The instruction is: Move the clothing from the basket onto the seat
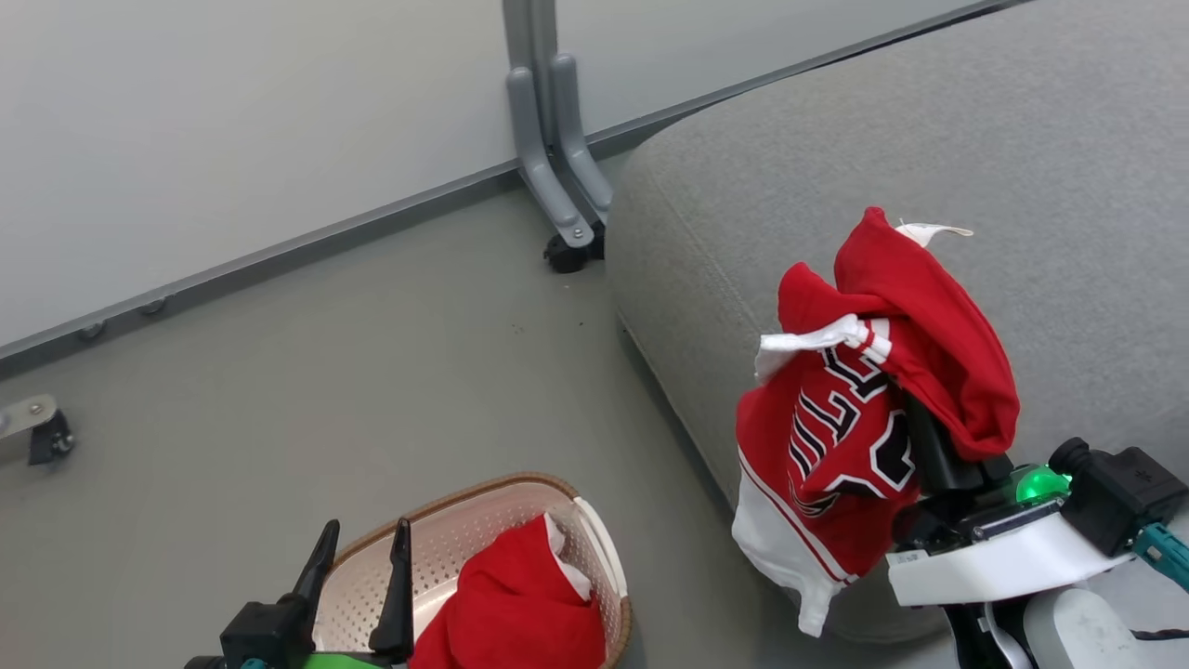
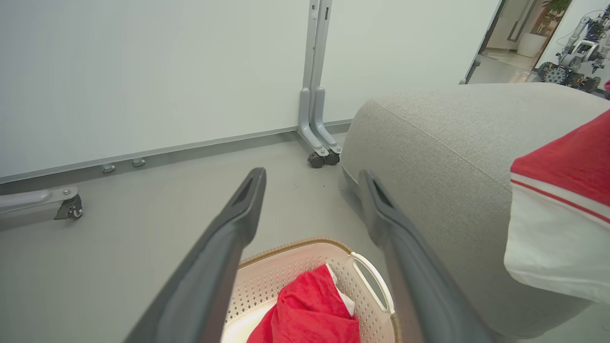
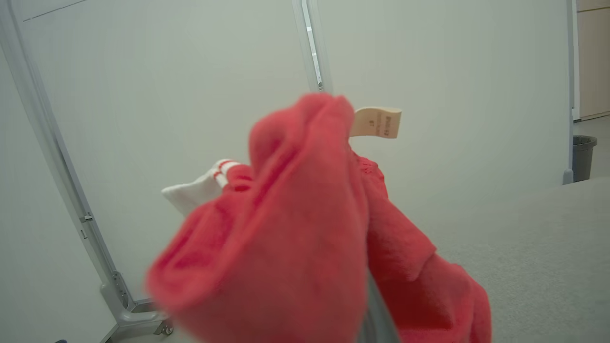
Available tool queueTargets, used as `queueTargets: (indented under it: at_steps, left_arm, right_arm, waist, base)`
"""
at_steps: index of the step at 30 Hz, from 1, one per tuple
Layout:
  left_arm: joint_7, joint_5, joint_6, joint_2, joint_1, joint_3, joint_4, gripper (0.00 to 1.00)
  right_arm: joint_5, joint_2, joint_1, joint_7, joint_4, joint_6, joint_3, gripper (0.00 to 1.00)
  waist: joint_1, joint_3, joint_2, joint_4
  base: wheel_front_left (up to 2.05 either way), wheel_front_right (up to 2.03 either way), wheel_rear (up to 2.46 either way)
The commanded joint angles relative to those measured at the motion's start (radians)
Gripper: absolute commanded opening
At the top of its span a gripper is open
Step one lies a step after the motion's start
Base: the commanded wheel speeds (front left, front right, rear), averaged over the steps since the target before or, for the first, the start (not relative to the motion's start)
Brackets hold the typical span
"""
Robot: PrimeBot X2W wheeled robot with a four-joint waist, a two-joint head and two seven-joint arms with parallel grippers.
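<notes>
A red garment (image 1: 855, 418) with a black-and-white print and white trim hangs draped over my right gripper (image 1: 932, 446), which is shut on it above the front edge of the grey seat (image 1: 929, 139); the cloth hides the fingertips. The right wrist view has that red cloth (image 3: 286, 238) close up, with its tag sticking out. A second red garment (image 1: 516, 604) lies in the cream perforated basket (image 1: 483, 488) on the floor, left of the seat. My left gripper (image 1: 365, 548) hovers open over the basket's left part, holding nothing. In the left wrist view the open gripper (image 2: 312, 190) frames the basket (image 2: 305, 245).
A white partition wall stands behind, with a grey wheeled foot (image 1: 557, 186) near the seat's left corner. Another caster bracket (image 1: 42, 432) sits at the far left. Grey floor lies between wall and basket. A dark bin (image 3: 582, 157) stands far right.
</notes>
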Motion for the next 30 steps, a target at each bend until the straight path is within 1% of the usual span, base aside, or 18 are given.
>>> queueTargets:
  at_steps: [1, 7, 9, 15, 22, 25, 30]
  left_arm:
    - [0.0, 0.004, -0.003, 0.002, -0.017, -0.005, -0.001, 1.0]
    - [0.0, 0.012, -0.003, 0.004, -0.032, -0.005, -0.005, 1.0]
    - [0.0, 0.013, -0.003, 0.01, -0.042, -0.016, -0.004, 1.0]
    - [0.0, 0.0, -0.003, 0.022, -0.057, -0.031, 0.009, 1.0]
    - [0.0, 0.003, -0.003, 0.037, -0.063, -0.037, -0.001, 1.0]
    - [0.0, 0.005, -0.003, 0.042, -0.062, -0.04, -0.004, 1.0]
    - [0.0, 0.012, -0.003, 0.054, -0.058, -0.038, -0.018, 1.0]
  right_arm:
    - [-0.005, 0.0, 0.011, -0.003, -0.007, 0.0, -0.01, 0.0]
    - [-0.009, 0.01, 0.025, -0.003, -0.014, 0.0, -0.036, 0.0]
    - [-0.012, 0.015, 0.031, -0.003, -0.02, 0.0, -0.049, 0.0]
    - [-0.015, 0.04, 0.061, -0.003, -0.041, 0.0, -0.115, 0.0]
    - [-0.019, 0.05, 0.058, -0.003, -0.051, 0.0, -0.114, 0.0]
    - [-0.024, 0.047, 0.044, -0.003, -0.05, 0.0, -0.11, 0.0]
    - [-0.038, 0.022, -0.017, -0.003, -0.037, 0.0, -0.112, 0.0]
  waist:
    - [0.0, 0.025, 0.0, -0.082]
    - [0.0, 0.044, 0.0, -0.149]
    - [0.0, 0.055, 0.0, -0.157]
    - [0.0, 0.07, 0.0, -0.167]
    - [0.0, 0.096, 0.0, -0.182]
    - [0.0, 0.106, 0.0, -0.188]
    - [0.0, 0.136, 0.0, -0.194]
  base:
    - [0.0, 0.0, 0.0]
    - [0.0, 0.0, 0.0]
    - [0.0, 0.0, 0.0]
    - [0.0, 0.0, 0.0]
    - [0.0, 0.0, 0.0]
    - [0.0, 0.0, 0.0]
    - [0.0, 0.0, 0.0]
